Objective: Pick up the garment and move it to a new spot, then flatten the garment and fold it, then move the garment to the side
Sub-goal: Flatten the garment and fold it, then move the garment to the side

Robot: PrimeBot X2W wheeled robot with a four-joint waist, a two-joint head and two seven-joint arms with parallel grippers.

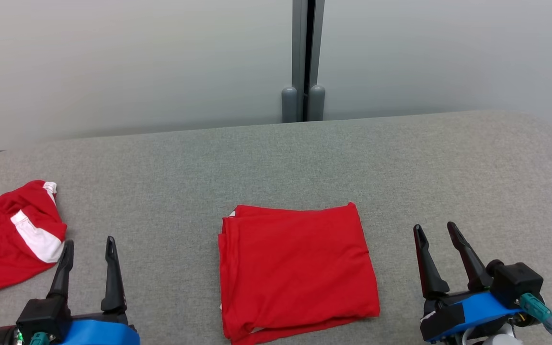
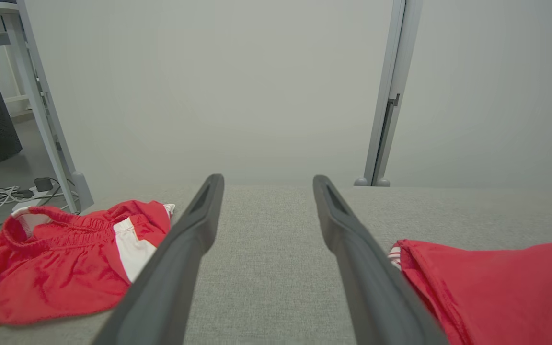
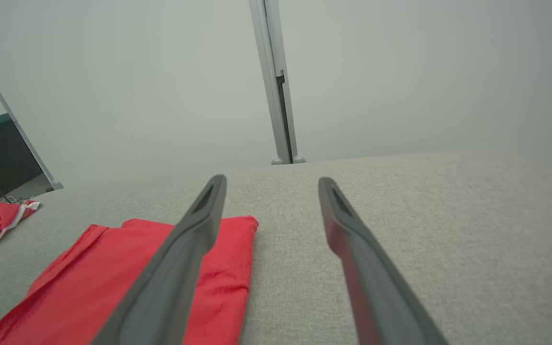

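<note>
Red garment [image 1: 297, 270], folded, centre of grey surface [image 1: 276, 158]. Flanking it, spread and empty: left pincer [image 1: 89, 240], right pincer [image 1: 434, 226]. Risk: dragging it aside by one edge could undo the fold; shorts [image 1: 12, 235] crowd the left.

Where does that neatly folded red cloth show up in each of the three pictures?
Head view: the folded red garment lies at bottom centre.
Left wrist view: the garment fills the lower right corner.
Right wrist view: the garment sits at lower left.
Shared landmark: the grey vertical post against the pale wall.
</note>
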